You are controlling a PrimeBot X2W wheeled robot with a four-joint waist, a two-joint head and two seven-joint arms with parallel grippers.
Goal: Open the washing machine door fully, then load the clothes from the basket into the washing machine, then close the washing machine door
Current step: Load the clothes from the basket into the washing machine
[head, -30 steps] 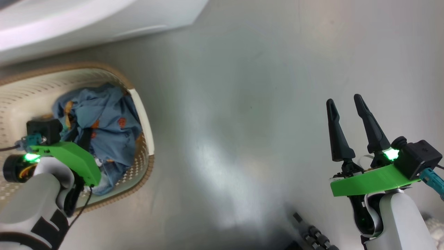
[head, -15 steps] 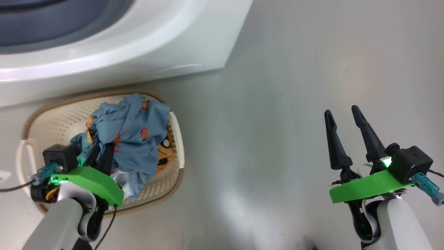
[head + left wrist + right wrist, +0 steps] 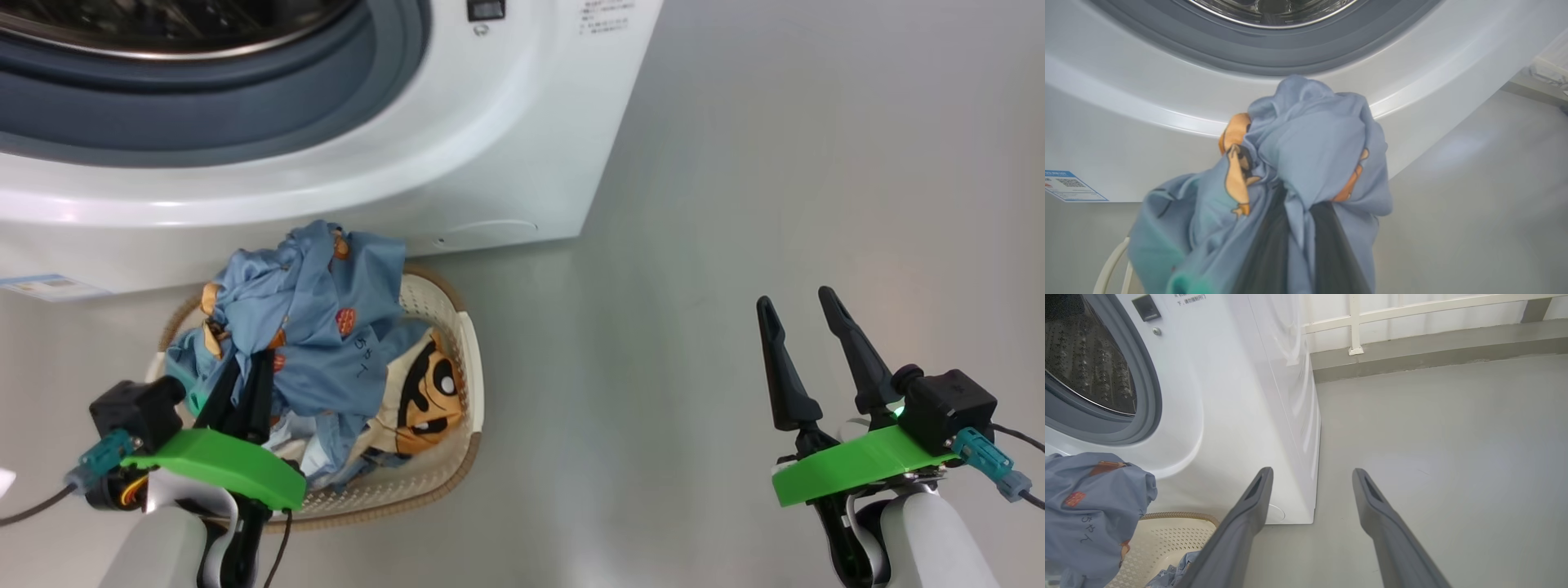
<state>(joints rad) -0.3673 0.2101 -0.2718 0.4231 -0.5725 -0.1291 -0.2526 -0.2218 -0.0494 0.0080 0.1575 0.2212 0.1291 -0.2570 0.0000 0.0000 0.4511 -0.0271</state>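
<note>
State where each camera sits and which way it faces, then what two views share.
Head view: on the head, looking down at the washing machine, basket and floor; left gripper and right gripper show.
Left wrist view: on that wrist, facing the drum mouth; its fingers clamp the clothes.
Right wrist view: on that wrist, facing washing machine and floor; its open fingers show.
Shared: all show the clothes.

fingers (image 3: 781, 371): long black | wrist plates (image 3: 853, 475): bright green | forearms (image 3: 931, 543): white | connectors (image 3: 980, 457): teal
</note>
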